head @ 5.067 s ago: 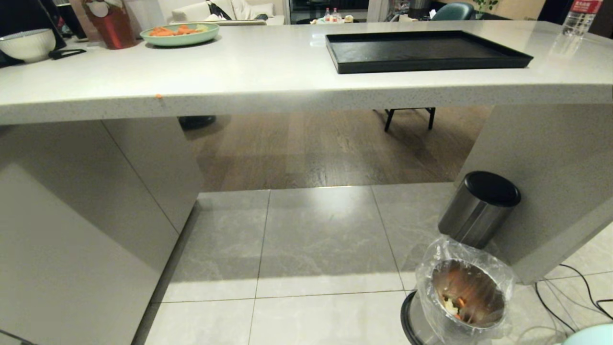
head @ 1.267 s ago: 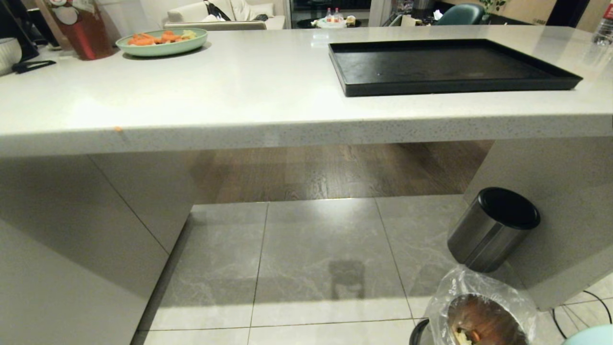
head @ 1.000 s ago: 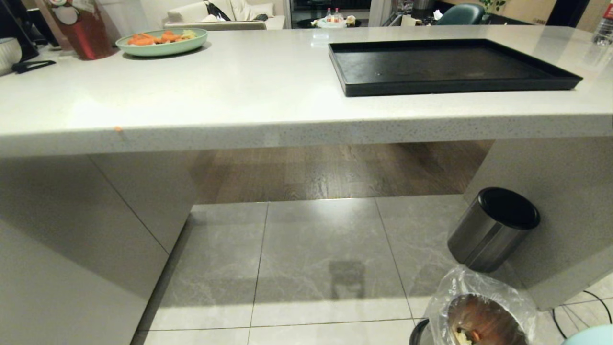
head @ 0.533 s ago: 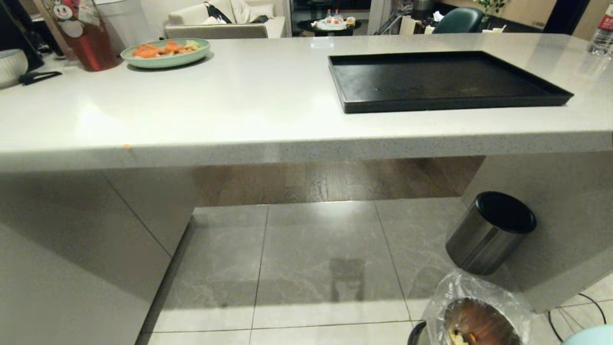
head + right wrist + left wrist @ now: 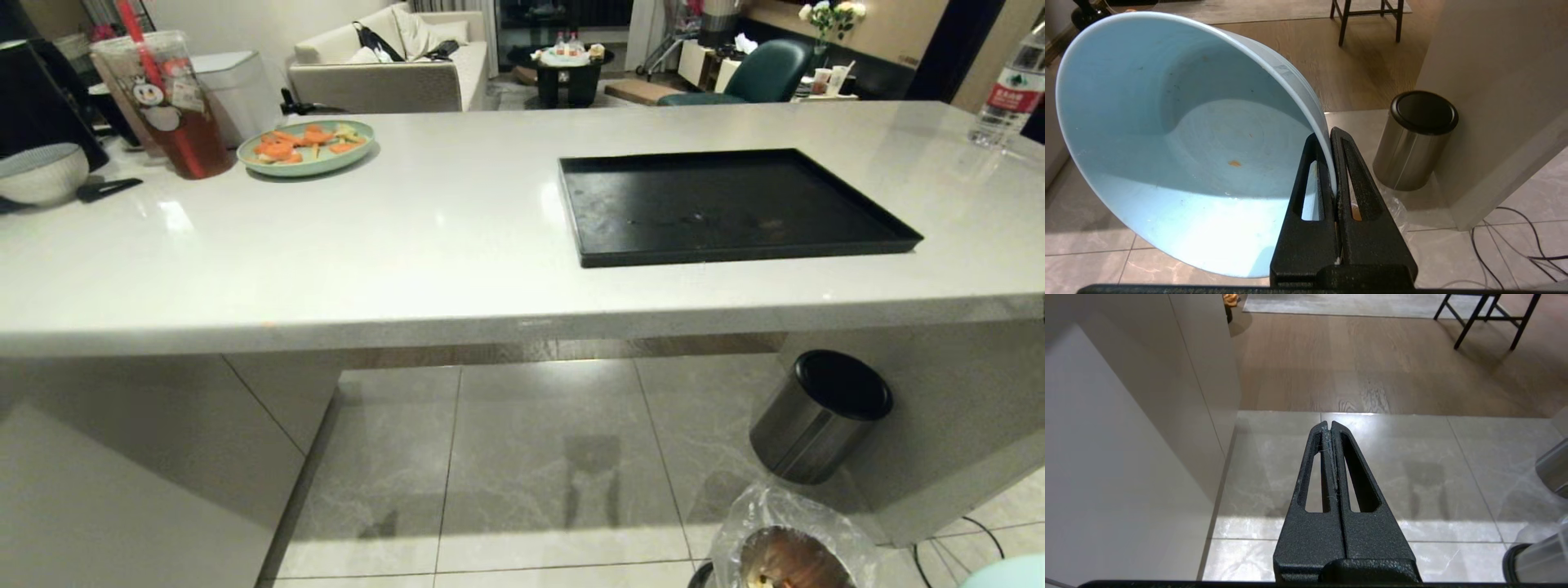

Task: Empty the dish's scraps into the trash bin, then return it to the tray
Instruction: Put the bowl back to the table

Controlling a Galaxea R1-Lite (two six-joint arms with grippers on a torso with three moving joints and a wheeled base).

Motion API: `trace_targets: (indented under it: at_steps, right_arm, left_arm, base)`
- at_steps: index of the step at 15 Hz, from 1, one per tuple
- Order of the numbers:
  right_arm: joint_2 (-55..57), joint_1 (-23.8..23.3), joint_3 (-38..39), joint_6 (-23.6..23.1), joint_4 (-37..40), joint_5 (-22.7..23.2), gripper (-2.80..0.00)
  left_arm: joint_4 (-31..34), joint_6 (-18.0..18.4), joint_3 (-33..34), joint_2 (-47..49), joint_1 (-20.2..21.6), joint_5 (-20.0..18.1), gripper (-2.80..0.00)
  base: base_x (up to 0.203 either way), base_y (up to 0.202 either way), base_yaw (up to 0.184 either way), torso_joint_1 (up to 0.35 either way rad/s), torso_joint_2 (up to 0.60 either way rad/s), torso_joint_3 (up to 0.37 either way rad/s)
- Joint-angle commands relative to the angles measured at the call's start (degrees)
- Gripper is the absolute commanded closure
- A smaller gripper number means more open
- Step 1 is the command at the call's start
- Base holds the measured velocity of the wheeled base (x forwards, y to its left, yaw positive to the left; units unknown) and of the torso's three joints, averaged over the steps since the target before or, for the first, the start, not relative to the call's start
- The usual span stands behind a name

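Note:
My right gripper (image 5: pixel 1327 136) is shut on the rim of the dish (image 5: pixel 1180 134), a light-blue bowl tipped on its side. Inside it I see only a small orange speck (image 5: pixel 1234 163). In the head view a sliver of the dish (image 5: pixel 1011 572) shows at the bottom right corner. The trash bin (image 5: pixel 788 555), with its crinkly clear liner, stands on the floor at the bottom edge with scraps (image 5: pixel 763 581) inside. The black tray (image 5: pixel 816 245) lies bare on the counter's right half. My left gripper (image 5: pixel 1328 424) is shut and holds nothing, low above the floor tiles.
A steel cylinder with a black lid (image 5: pixel 820 416) stands by the counter leg, just behind the bin. On the white counter (image 5: pixel 408 269) are a pale-green plate of carrot slices (image 5: pixel 306 147), a red drink cup (image 5: pixel 167 106), a white bowl (image 5: pixel 41 171) and a water bottle (image 5: pixel 1008 90). Cables (image 5: pixel 1506 241) lie on the floor.
The head view has risen, so the counter top shows more from above and the bin has slid toward the bottom edge. The things themselves have not moved.

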Motion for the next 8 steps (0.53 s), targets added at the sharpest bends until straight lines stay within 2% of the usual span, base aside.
trace_targets:
  at_steps: [1,8]
  right_arm:
    - [0.1,0.0,0.0,0.0,0.0,0.0,0.0]
    - [0.1,0.0,0.0,0.0,0.0,0.0,0.0]
  left_arm:
    - [0.0,0.0,0.0,0.1,0.0,0.0,0.0]
    - [0.0,0.0,0.0,0.1,0.0,0.0,0.0]
  base:
    - [0.0,0.0,0.0,0.085,-0.47,-0.387]
    - [0.0,0.0,0.0,0.118,-0.49,-0.374]
